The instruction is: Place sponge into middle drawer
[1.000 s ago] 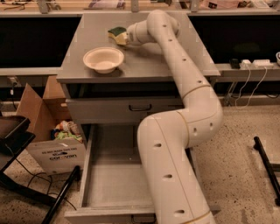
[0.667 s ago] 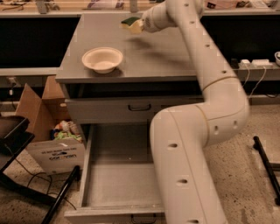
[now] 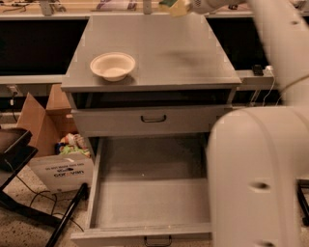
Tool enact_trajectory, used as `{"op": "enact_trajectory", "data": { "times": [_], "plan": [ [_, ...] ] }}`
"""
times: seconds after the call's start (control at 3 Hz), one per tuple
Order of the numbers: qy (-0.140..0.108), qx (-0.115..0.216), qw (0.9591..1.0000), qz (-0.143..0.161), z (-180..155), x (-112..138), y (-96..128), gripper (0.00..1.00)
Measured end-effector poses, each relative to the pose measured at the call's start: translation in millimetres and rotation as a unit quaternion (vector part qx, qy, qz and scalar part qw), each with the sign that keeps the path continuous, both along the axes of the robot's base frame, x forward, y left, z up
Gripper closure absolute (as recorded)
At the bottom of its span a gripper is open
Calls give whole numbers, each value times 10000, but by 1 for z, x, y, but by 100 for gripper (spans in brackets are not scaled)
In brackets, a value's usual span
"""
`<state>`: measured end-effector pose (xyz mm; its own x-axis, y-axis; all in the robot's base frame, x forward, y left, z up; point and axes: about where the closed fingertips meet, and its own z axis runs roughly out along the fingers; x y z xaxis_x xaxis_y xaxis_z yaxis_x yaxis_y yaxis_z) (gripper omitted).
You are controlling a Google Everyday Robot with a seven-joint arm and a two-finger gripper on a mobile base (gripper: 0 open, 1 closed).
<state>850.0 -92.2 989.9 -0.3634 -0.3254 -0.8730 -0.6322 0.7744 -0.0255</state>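
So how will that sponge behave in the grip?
Probably light: the sponge hangs aloft in the gripper at the frame's top edge, above the cabinet top. Foam likely squashes rather than slips; flat sides shouldn't roll.

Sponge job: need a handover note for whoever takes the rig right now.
Pincer: shut on the sponge, at the top edge of the camera view, above the far end of the countertop.
Middle drawer: pulled open below, bare floor showing.
Bowl: on the countertop's left side, not part of the job. Upper drawer is closed.
Done: sponge gripped and off the countertop.
Left: bring it forward and down over the middle drawer, lower it and release.
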Motion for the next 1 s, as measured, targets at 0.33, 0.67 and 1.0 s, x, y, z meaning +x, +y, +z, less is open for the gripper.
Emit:
{"op": "enact_trajectory", "data": {
  "times": [0.33, 0.67, 1.0],
  "plan": [
    [-853, 388, 9950, -334, 83, -49, -58, 100],
    [-1802, 791, 9794, -450, 169, -125, -86, 100],
    [-2126, 1250, 9682, -418, 169, -169, -88, 100]
  ]
}}
